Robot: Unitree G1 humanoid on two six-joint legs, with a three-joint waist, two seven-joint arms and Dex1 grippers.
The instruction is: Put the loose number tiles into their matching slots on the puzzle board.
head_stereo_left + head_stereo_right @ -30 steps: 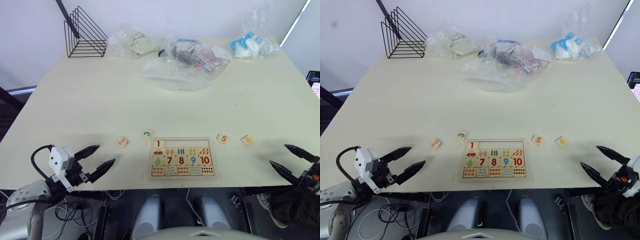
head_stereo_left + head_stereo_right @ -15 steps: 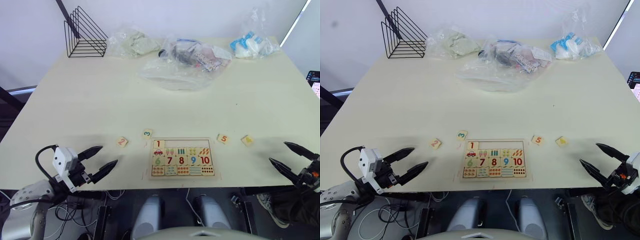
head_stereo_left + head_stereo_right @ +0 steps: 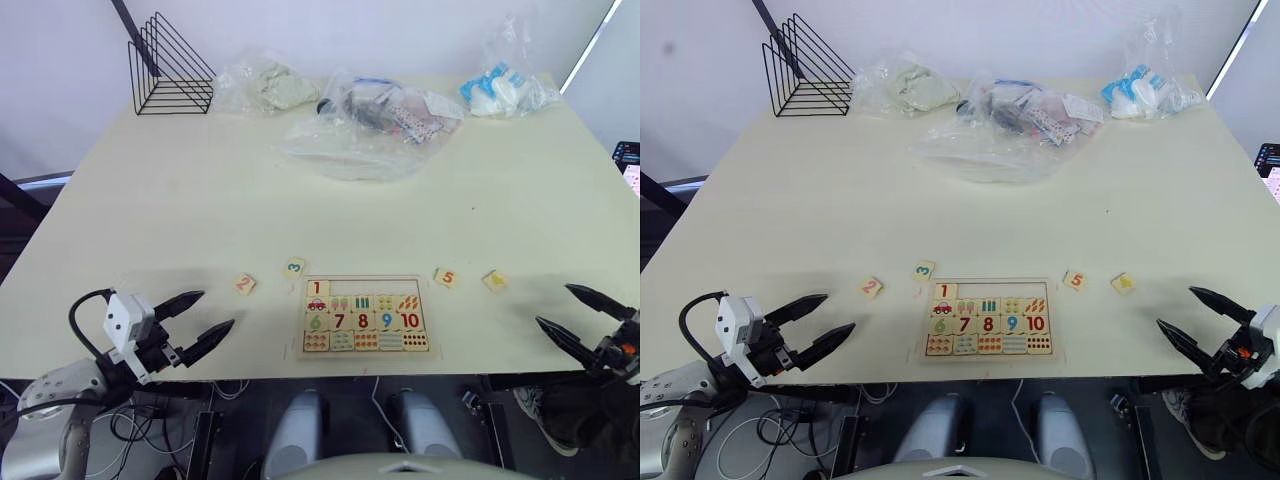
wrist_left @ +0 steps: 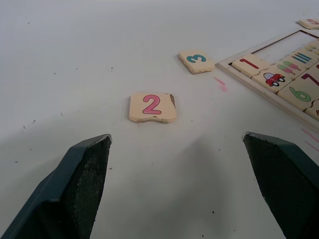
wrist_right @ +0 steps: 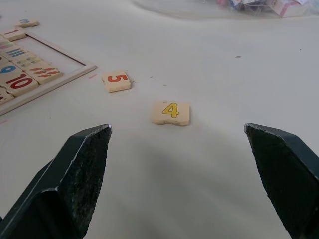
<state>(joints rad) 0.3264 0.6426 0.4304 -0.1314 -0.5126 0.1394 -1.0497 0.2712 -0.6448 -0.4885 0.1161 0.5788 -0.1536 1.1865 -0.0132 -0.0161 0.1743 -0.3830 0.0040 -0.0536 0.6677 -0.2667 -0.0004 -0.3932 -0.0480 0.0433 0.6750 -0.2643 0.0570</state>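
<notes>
Tiles 2 (image 4: 152, 107), 3 (image 4: 197, 60), 5 (image 5: 116, 80) and 4 (image 5: 171, 112) lie loose flanking the puzzle board (image 3: 363, 316) near the tabletop's front edge, so left tool (image 3: 199, 318) and right tool (image 3: 577, 316) hover spread apart, each aimed at its nearest tile.

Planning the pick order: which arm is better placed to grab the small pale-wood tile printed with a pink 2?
Left. The pale-wood 2 tile lies straight ahead between the open left gripper fingers, left of the puzzle board.
</notes>
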